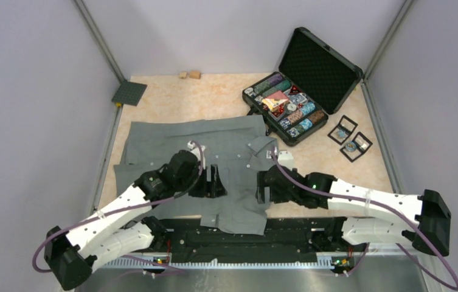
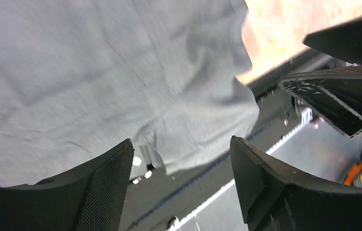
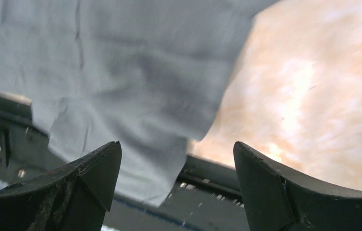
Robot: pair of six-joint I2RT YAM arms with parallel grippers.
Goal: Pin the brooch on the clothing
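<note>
Nearest me, the shirt [image 1: 232,152] hangs a sleeve over the near edge of the table [image 1: 214,97] and onto the black rail [image 1: 299,231] that carries my arms. The rest of it lies flat and spread out across the middle of the table, grey, front side up, hem to the left.

My left gripper [image 1: 214,182] sits low over the shirt's near half, on the near side of the button line. Its fingers are spread wide, and its wrist view shows only cloth and rail in the gap. My right gripper [image 1: 261,185] faces it from the shirt's right edge, fingers just as wide apart and pinching nothing. Below it I see the cloth's edge and bare tabletop. The two grippers are near each other, with a strip of shirt between them.

Farther back on the right, an open case [image 1: 320,67] of colourful chips [image 1: 287,106] touches the shirt's far right corner. Two small black frames [image 1: 349,138] lie just right of the case. At the far edge rest two small wooden blocks [image 1: 190,75], and a dark square plate [image 1: 129,93] lies in the far left corner
</note>
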